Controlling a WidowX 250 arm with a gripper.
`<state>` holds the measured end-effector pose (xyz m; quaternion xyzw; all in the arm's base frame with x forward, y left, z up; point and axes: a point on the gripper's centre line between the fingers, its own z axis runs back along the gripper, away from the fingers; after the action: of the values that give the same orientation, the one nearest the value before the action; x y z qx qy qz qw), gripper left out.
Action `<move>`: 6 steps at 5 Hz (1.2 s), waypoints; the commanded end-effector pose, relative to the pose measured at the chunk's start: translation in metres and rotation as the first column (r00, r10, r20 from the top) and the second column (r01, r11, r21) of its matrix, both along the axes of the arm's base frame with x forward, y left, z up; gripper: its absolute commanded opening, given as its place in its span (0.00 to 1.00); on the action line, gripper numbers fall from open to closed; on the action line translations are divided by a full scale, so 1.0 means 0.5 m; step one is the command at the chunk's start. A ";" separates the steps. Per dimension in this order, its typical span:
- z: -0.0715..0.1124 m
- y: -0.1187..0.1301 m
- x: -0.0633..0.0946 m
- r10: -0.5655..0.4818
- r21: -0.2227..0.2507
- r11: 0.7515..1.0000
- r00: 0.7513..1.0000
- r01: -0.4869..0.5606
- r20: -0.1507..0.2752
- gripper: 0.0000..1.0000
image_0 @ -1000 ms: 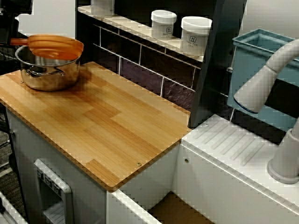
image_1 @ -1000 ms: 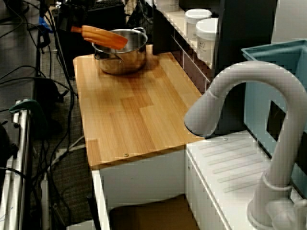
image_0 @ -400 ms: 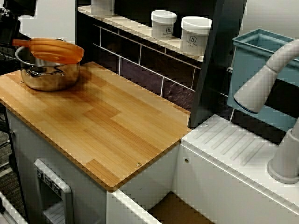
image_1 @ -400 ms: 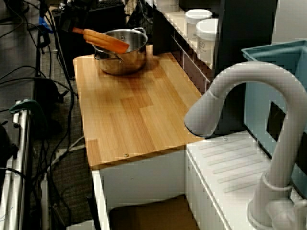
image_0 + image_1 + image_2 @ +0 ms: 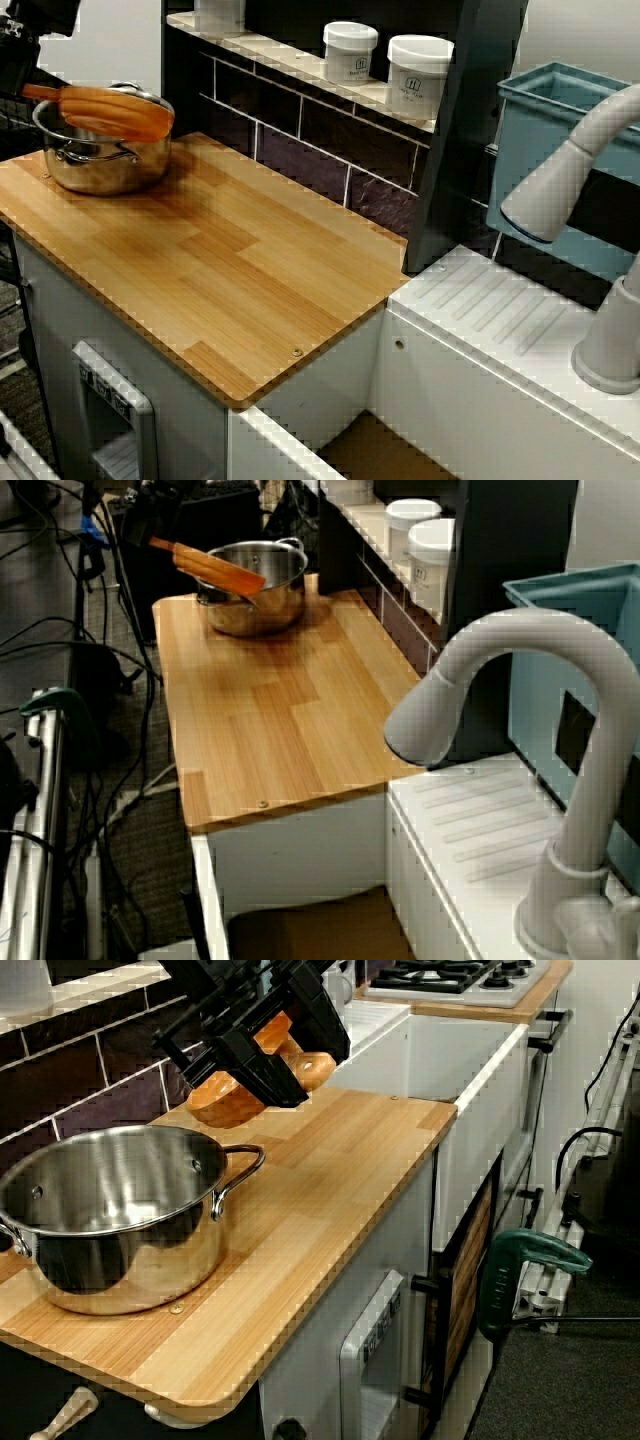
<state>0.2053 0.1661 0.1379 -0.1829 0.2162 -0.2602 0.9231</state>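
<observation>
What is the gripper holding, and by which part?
An orange pan, clamped at its handle end by the gripper. Its wide part is above the countertop, beside the steel pot.

We count one steel pot (image 5: 100, 165) with two loop handles (image 5: 240, 1170), one orange utensil (image 5: 110, 110) and one gripper (image 5: 262, 1055). White jars on the ledge make three: middle jar (image 5: 350, 50), right-hand jar (image 5: 419, 75), cut-off jar (image 5: 218, 10) at the top edge. One wooden countertop (image 5: 230, 260), one grey faucet (image 5: 570, 175), one teal bin (image 5: 540, 130). The view from the pot end adds one green clamp (image 5: 520, 1260) and one stovetop (image 5: 460, 975).
</observation>
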 end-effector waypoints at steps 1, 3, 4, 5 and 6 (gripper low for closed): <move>0.033 0.007 -0.001 -0.040 0.064 0.997 0.999 0.038 0.022 0.00; 0.030 0.018 0.004 -0.137 0.126 0.984 0.988 0.128 0.066 0.00; 0.028 0.021 0.008 -0.155 0.158 0.978 0.982 0.137 0.109 0.00; 0.026 0.023 0.011 -0.179 0.179 0.972 0.973 0.152 0.145 0.00; 0.024 0.025 0.014 -0.190 0.205 0.967 0.966 0.153 0.177 0.00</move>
<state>0.2113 0.1771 0.1330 -0.0737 0.1814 -0.3351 0.9216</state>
